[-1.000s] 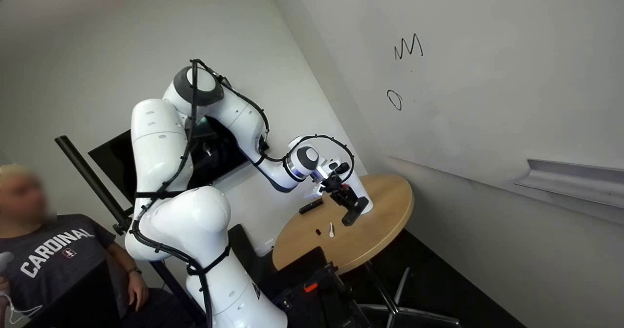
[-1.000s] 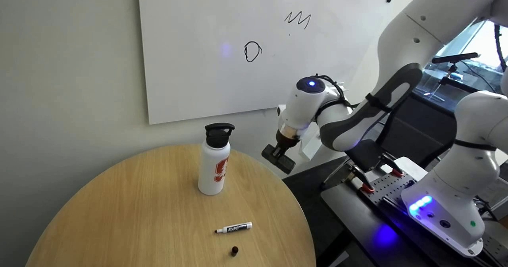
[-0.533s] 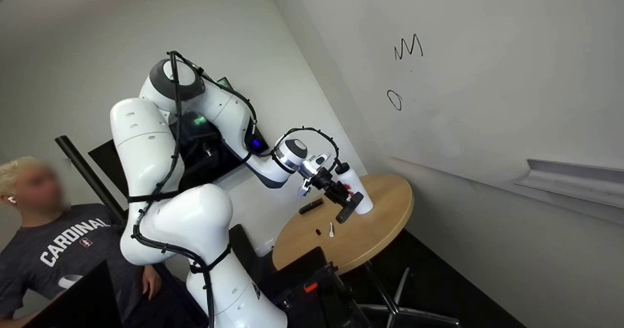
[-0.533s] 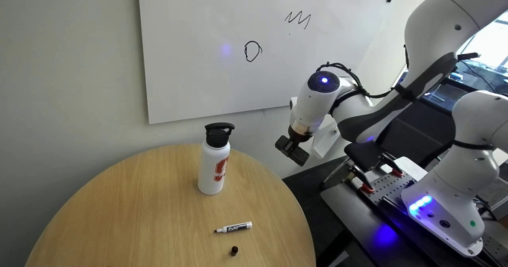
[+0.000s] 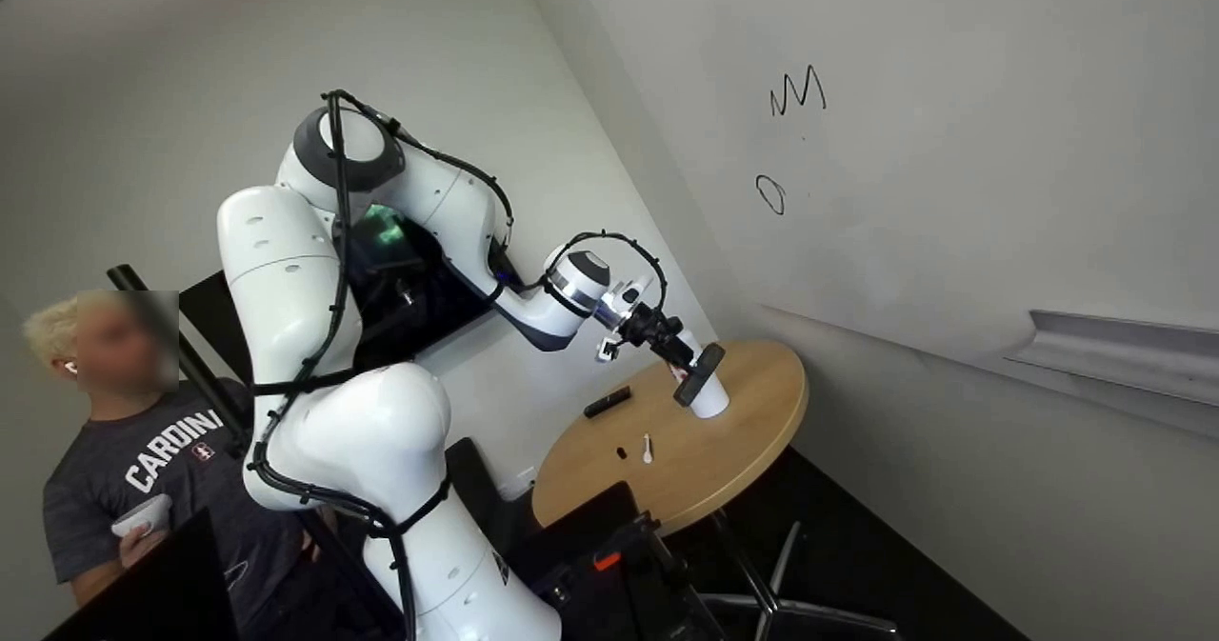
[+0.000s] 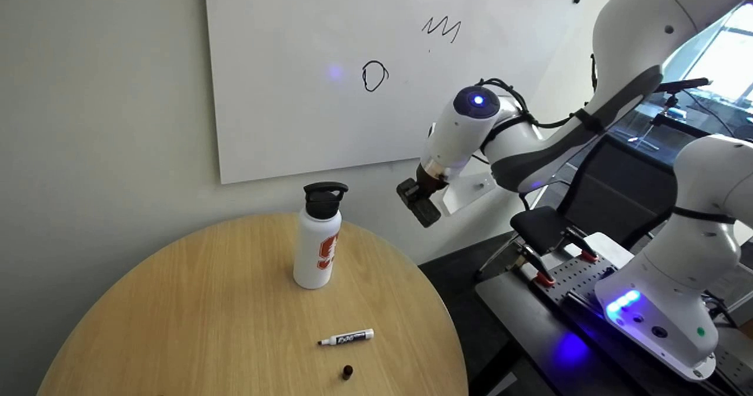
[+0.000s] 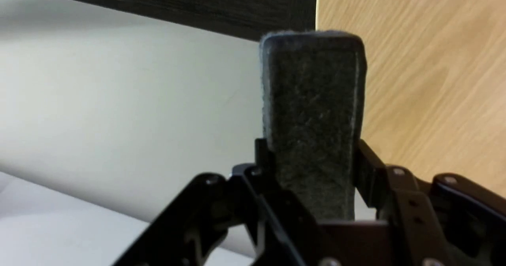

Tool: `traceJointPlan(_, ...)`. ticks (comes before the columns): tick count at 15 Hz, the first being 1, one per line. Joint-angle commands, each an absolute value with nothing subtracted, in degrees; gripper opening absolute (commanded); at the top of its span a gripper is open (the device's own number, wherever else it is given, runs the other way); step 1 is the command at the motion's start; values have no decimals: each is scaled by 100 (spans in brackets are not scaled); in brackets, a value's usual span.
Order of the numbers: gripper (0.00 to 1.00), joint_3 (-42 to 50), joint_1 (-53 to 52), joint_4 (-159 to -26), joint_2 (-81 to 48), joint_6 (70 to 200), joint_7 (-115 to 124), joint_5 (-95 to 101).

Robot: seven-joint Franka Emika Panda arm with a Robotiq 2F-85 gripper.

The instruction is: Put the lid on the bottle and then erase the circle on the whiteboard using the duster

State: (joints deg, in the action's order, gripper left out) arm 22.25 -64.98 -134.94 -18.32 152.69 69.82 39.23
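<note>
My gripper (image 7: 312,155) is shut on the duster (image 7: 316,92), a dark block gripped across its narrow width. In both exterior views the duster (image 5: 699,374) (image 6: 419,203) is held in the air, to the right of the bottle in an exterior view. The white bottle (image 6: 317,249) with red print stands upright on the table, its black looped lid (image 6: 323,200) on top. In an exterior view the bottle (image 5: 710,401) is partly hidden behind the gripper and duster. The circle (image 6: 375,76) (image 5: 770,195) is drawn on the whiteboard (image 6: 282,119) (image 5: 952,222), above and away from the duster.
A zigzag scribble (image 6: 441,29) is right of the circle, higher up. A marker (image 6: 347,338) and small dark cap (image 6: 347,372) lie on the round wooden table (image 6: 206,302). A dark oblong object (image 5: 608,403) lies there too. A chair (image 6: 623,190) and a person (image 5: 181,460) are nearby.
My gripper and the held duster first drew back from the board side, then rose and moved slightly back toward it. The bottle and circle have not changed. The person has shifted.
</note>
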Motion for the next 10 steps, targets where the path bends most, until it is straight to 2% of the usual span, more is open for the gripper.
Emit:
traceJointPlan(1,27,2028,-6015,-13330,-1312,15075,8292,4955)
traceJointPlan(4,27,1617,-5494,-13142,-963,14864,9610,6082)
traceJointPlan(8,27,625,-4677,-12796,-710,14039,11120,7710)
traceJointPlan(9,52,313,-4285,-12862,-863,14375,10651,7308)
traceJointPlan(10,52,134,-4160,-12807,-810,14186,10869,7524)
